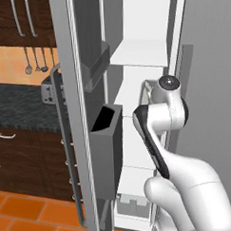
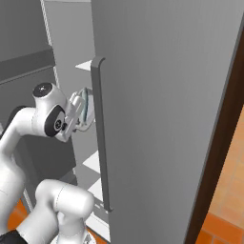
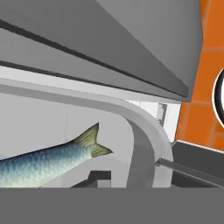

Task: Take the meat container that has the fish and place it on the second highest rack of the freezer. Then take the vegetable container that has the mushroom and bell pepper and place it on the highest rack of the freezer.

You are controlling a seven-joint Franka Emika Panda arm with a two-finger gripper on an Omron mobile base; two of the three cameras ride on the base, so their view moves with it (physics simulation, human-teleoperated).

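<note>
The fish (image 3: 43,164) is seen lying in the tray (image 3: 144,131), tail toward the tray's rounded rim, close under the hand camera. In the right base view the tray (image 2: 85,110) is seen at the end of the arm, tilted on edge and reaching into the freezer (image 2: 157,95) at a middle shelf level, just left of the door handle (image 2: 100,133). From the left base view the arm is seen reaching into the open compartment between white shelves (image 1: 138,52), with the dark door bin (image 1: 108,151) to the near left.

The gripper's fingers are largely hidden by the hand and wrist; whether the fingers are clamped on the rim or parting cannot be told from these views.

If the rim is released while the tray is tilted and not seated on a shelf, the tray could slip and the fish could slide out. A wrong shelf is a further risk, since the rack beneath is probably hidden. The rim might also catch the shelf edge on withdrawal.
</note>
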